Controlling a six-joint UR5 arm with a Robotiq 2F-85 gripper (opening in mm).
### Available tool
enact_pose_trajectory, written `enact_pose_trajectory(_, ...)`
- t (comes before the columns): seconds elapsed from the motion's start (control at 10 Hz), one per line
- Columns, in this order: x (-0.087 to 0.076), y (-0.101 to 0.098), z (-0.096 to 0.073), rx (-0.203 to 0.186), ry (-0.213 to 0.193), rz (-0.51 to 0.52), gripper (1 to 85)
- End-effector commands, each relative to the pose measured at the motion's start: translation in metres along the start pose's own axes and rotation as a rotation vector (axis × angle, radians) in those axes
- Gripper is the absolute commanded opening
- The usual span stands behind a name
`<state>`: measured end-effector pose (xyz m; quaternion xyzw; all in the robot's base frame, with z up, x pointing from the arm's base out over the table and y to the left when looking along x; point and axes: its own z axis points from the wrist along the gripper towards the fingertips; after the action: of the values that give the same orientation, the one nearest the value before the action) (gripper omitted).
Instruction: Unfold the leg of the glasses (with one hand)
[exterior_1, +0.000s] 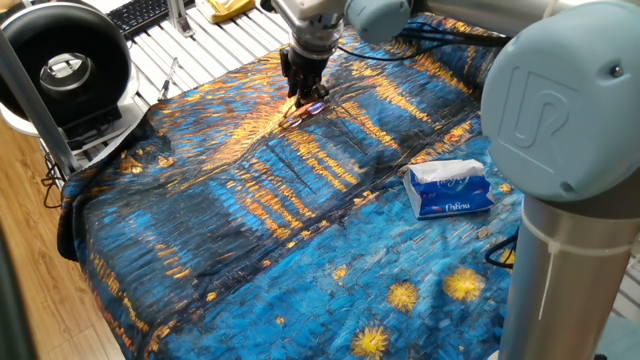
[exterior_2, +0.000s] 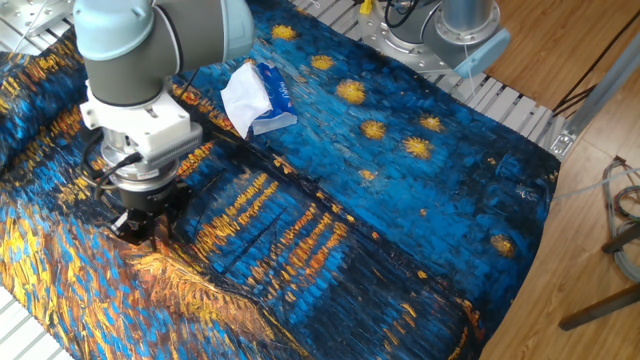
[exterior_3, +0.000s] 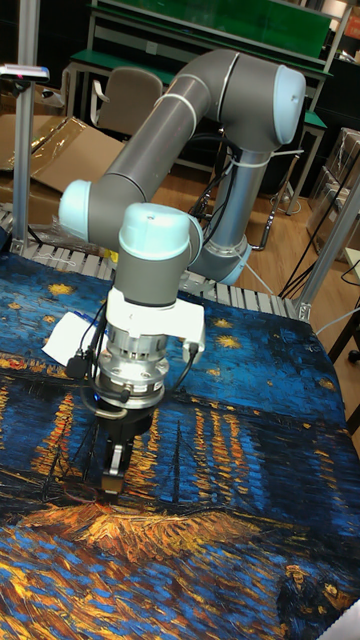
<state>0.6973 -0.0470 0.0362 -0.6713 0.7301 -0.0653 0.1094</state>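
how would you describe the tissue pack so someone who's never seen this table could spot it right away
Start at the table's starry blue painted cloth and look away from the gripper, toward the robot's base. The tissue pack lies there alone: a blue-and-white packet with a white tissue sticking out, the only boxy thing on the cloth.

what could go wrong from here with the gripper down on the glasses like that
1. The gripper sits low on the patterned cloth, and the thin glasses barely show beneath it. A thin wire frame might bend under pressure, or slip.
2. The cloth is wrinkled there, so it could snag or drag along with the gripper.
3. The dark frame blends into the busy print in most views, so it may be hard to tell whether the leg really opened.
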Motion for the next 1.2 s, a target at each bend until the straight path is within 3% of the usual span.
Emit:
enact_pose_trajectory(0.0, 0.002, -0.001, -0.002, 0.004, -0.008, 0.059, 22.0)
enact_pose_trajectory(0.1, 0.003, -0.001, -0.002, 0.006, -0.004, 0.076, 14.3)
enact_pose_trajectory(0.5, 0.011, -0.002, -0.006, 0.021, 0.012, 0.174, 1.0)
enact_pose_trajectory(0.9, 0.029, -0.003, -0.024, 0.033, 0.07, 0.285, 1.0)
enact_pose_trajectory(1.1, 0.029, -0.006, -0.034, 0.038, 0.054, 0.342, 1.0)
